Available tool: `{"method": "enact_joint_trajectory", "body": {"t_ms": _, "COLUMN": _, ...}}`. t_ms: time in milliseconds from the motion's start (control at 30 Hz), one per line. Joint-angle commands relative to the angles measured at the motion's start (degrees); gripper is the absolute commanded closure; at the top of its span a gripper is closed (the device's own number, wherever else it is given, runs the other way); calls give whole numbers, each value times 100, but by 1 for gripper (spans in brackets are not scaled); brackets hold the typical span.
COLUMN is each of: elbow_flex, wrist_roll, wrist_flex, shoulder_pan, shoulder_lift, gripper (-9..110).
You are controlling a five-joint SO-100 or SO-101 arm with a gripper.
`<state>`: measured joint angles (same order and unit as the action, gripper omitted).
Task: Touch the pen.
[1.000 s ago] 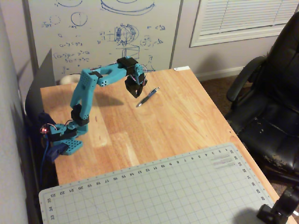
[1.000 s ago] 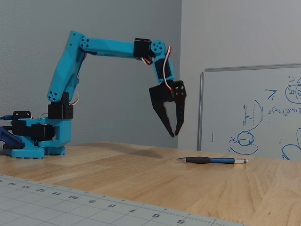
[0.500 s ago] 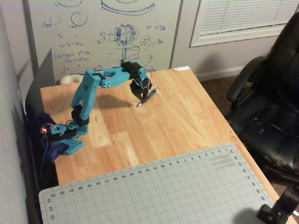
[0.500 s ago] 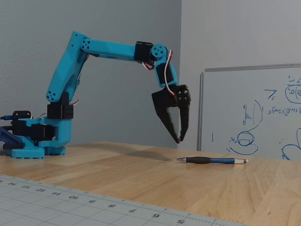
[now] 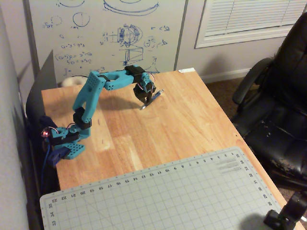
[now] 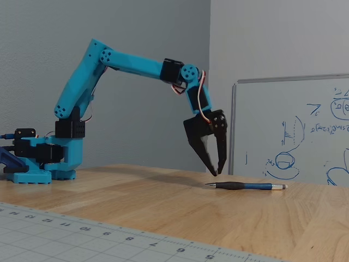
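The pen (image 5: 154, 96) is slim and dark blue with a silvery tip. It lies flat on the wooden table (image 5: 192, 124) toward the back, and also shows in the low fixed view (image 6: 245, 186). The blue arm reaches over from its base at the left. Its black gripper (image 5: 142, 101) points down right beside the pen. In the low fixed view the gripper (image 6: 216, 172) has its fingertips drawn together, holding nothing. The tips sit just above the table, at the pen's left end. I cannot tell whether they touch the pen.
A grey cutting mat (image 5: 168, 196) covers the table's front. A whiteboard (image 5: 105, 33) stands behind the table. A black office chair (image 5: 278, 110) is off the right edge. A black object (image 5: 288, 215) sits at the front right corner.
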<state>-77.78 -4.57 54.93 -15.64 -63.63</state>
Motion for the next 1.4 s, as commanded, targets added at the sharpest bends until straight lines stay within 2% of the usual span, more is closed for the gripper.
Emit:
{"method": "enact_joint_trajectory", "body": {"t_ms": 0, "elbow_flex": 554, "wrist_roll": 62, "wrist_flex": -97, "shoulder_pan": -105, "shoulder_lift": -185, "gripper": 101}}
{"method": "enact_joint_trajectory", "body": {"t_ms": 1367, "elbow_flex": 492, "wrist_roll": 62, "wrist_flex": -44, "shoulder_pan": 149, "shoulder_lift": 26, "gripper": 101}}
